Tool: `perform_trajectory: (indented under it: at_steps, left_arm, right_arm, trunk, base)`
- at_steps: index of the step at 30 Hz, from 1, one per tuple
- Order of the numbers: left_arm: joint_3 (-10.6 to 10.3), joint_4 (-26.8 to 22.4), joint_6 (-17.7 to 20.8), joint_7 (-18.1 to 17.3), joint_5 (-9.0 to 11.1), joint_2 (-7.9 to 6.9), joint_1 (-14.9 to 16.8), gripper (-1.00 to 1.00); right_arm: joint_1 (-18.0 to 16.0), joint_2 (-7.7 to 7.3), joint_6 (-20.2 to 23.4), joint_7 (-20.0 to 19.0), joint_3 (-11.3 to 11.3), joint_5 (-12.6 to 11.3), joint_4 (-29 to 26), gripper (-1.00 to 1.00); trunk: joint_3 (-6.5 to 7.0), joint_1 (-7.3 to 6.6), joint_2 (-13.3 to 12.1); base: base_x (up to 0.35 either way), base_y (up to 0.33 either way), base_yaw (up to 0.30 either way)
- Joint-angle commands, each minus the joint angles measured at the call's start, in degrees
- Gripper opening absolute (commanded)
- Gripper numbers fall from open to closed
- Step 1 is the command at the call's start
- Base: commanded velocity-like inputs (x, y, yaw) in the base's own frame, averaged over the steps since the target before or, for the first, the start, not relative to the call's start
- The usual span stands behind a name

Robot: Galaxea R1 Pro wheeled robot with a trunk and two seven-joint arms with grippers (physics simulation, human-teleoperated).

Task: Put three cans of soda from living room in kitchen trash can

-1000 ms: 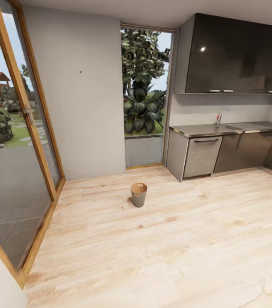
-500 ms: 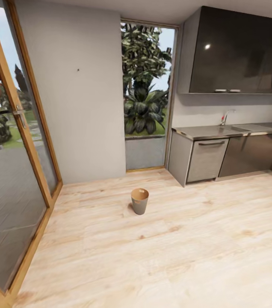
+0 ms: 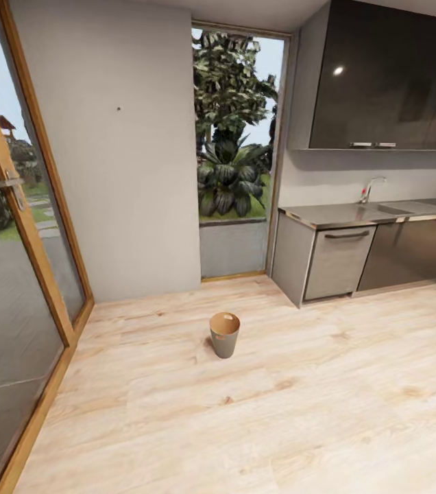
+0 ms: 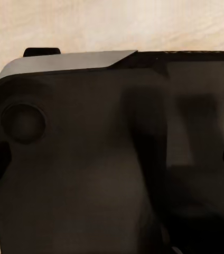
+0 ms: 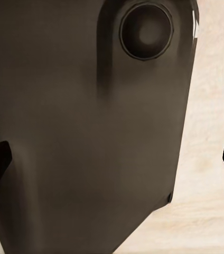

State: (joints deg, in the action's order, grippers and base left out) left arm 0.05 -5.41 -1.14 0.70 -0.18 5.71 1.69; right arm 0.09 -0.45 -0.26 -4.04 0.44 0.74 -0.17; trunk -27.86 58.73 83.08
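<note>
Light wood plank floor point(image 3: 300, 412) across the kitchen, pale and grained, matte. Plain grey wall point(image 3: 115, 151) behind, flat and smooth. Tall glazed door point(image 3: 12, 274) with a warm wooden frame along the left side, garden beyond. Narrow full-height window point(image 3: 235, 158) straight ahead, leafy plants outside. Glossy dark upper cabinets point(image 3: 389, 75), flat-fronted, catching a small light reflection. Below them a brushed-metal countertop point(image 3: 355, 214) with a slim curved tap point(image 3: 371, 187), grey lower cabinet fronts point(image 3: 338, 262) with bar handles.

Smallest and nearest the middle: the tash can point(image 3: 224, 335), upright on bare floor, well apart from wall and cabinets; round and slightly tapered, grey outside, coppery-brown inside, an oval handle hole near the rim.

Left wrist view: dark, smooth, rounded robot casing point(image 4: 106, 159) close up, strip of pale floor past it. Right wrist view: similar dark moulded body point(image 5: 85, 116) with a round recess, floor alongside. Black finger edges at both frame margins; cannot tell whether either end effector stands apart or together. Position of the tash can relative to either end effector not determinable.
</note>
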Motion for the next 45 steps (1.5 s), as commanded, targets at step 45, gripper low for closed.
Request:
perform_trajectory:
  at_steps: [45]
  left_arm:
    - [0.0, -0.5, 0.0, -0.1, 0.0, 0.00, 0.4, 1.00]
  right_arm:
    - [0.0, -0.07, 0.0, -0.1, 0.0, 0.0, 0.0, 1.00]
  trunk:
    - [0.00, 0.00, 0.0]
  base:
    - [0.343, 0.000, 0.046]
